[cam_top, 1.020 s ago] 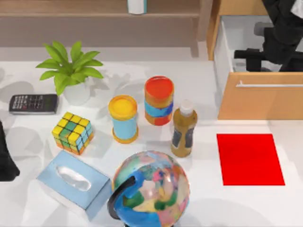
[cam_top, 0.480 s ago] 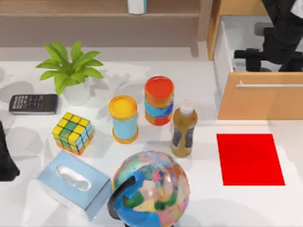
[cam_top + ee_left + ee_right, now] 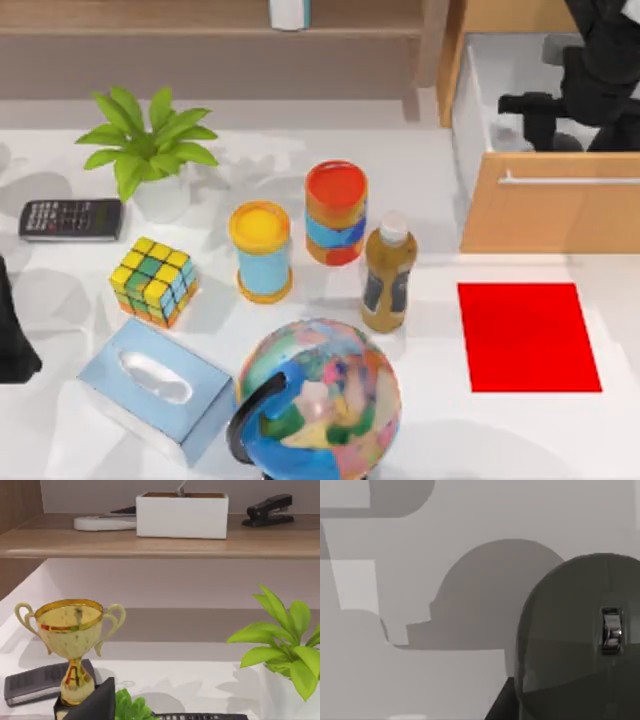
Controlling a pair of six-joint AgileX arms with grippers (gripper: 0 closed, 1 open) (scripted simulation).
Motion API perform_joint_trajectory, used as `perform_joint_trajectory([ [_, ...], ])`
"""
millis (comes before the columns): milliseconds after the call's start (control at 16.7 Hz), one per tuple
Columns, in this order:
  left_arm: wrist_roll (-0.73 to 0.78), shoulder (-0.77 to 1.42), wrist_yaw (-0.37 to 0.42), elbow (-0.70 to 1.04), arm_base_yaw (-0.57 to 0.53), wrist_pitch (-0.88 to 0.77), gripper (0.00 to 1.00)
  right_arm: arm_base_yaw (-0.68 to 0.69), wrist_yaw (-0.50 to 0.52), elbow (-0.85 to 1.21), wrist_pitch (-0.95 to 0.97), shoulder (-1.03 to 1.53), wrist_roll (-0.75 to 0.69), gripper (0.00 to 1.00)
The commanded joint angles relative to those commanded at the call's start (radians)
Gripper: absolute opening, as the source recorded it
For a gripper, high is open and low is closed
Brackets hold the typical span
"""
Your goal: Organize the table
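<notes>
The table (image 3: 520,440) is a glossy white top spreading below the wooden drawer cabinet (image 3: 545,215). A globe (image 3: 325,400), tissue box (image 3: 155,388), Rubik's cube (image 3: 153,280) and bottle (image 3: 388,275) crowd it left of the red mat (image 3: 527,335). The right gripper (image 3: 525,105) hangs in the open drawer over a grey mouse (image 3: 580,640); I cannot tell its grip. The left wrist view adds a gold trophy (image 3: 71,645).

The glossy white tabletop (image 3: 500,440) carries a plain red rectangular mat (image 3: 527,336) at lower right, a globe (image 3: 325,398) mottled in blue, pink, yellow and green at bottom centre, a multicoloured puzzle cube (image 3: 153,280) chequered with black lines, and a pale-blue tissue box (image 3: 155,388).
</notes>
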Motion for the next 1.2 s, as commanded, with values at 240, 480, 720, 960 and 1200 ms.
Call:
perform_joint_trajectory([
  [240,0.000,0.000,0.000,0.000,0.000,0.000,1.00,0.008,0.005,-0.066,-0.002,-0.124,0.023,0.00],
  [480,0.000,0.000,0.000,0.000,0.000,0.000,1.00,0.040,0.000,-0.131,0.045,-0.306,0.059,0.00],
  [720,0.000,0.000,0.000,0.000,0.000,0.000,1.00,0.111,-0.019,-0.240,0.089,-0.488,0.095,0.00],
  [960,0.000,0.000,0.000,0.000,0.000,0.000,1.00,0.198,-0.039,-0.402,0.115,-0.633,0.122,0.00],
  [1200,0.000,0.000,0.000,0.000,0.000,0.000,1.00,0.272,-0.048,-0.588,0.140,-0.722,0.139,0.00],
])
